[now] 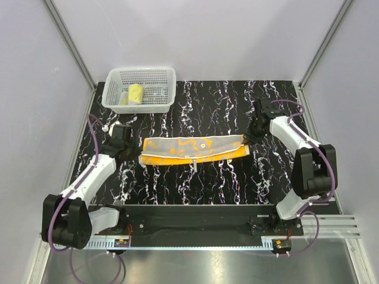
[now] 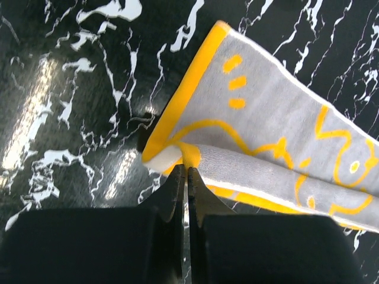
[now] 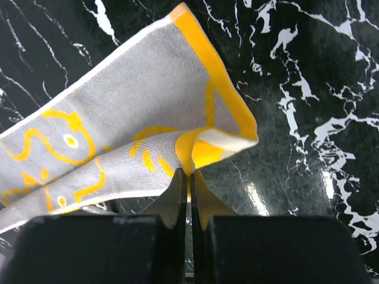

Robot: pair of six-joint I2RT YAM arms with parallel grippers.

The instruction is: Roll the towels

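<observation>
A grey towel [image 1: 192,149] with a yellow border and yellow drawings lies stretched left to right on the black marbled table, its near edge folded over lengthwise. My left gripper [image 1: 135,151] is shut on the towel's left near corner [image 2: 188,157]; the pinch shows in the left wrist view [image 2: 187,170]. My right gripper [image 1: 247,142] is shut on the towel's right near corner [image 3: 190,152], which is lifted and folded over; the pinch shows in the right wrist view [image 3: 190,173]. A rolled yellow towel [image 1: 135,94] lies in the white basket [image 1: 161,104].
The white mesh basket stands at the back left of the table. The black marbled tabletop [image 1: 195,183] lies between the towel and the arm bases. Grey walls and metal frame rails [image 1: 71,41] bound the workspace.
</observation>
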